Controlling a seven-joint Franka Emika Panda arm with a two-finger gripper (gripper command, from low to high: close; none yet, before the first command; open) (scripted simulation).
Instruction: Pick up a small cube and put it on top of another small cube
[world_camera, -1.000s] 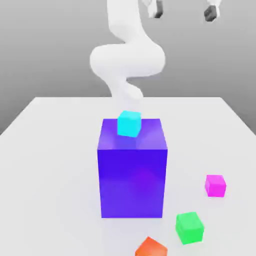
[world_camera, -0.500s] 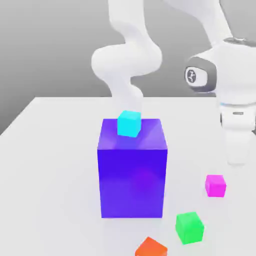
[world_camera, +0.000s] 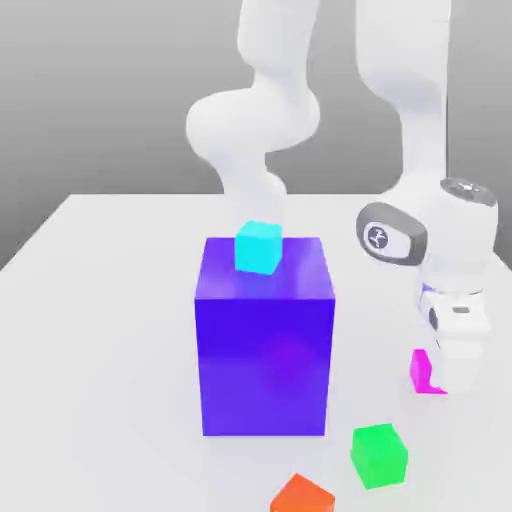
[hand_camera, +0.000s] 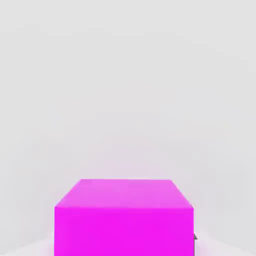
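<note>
A small magenta cube (world_camera: 421, 371) rests on the white table at the exterior view's right, and the lowered hand covers its right part. My gripper (world_camera: 450, 375) is down at table height right against this cube. The hand view has the magenta cube (hand_camera: 124, 217) very close, sitting on the white surface. A small cyan cube (world_camera: 258, 247) sits on top of the large violet-blue block (world_camera: 265, 350) in the middle. A small green cube (world_camera: 379, 455) and an orange-red cube (world_camera: 301, 495) lie near the front edge.
The tall violet-blue block stands mid-table, to the exterior view's left of my hand. The white arm (world_camera: 255, 130) curves up behind it. The white table (world_camera: 100, 330) stretches wide on the exterior view's left.
The arm has swung down from high above to the table at the exterior view's right, and the hand now covers part of the magenta cube. No cube has moved.
</note>
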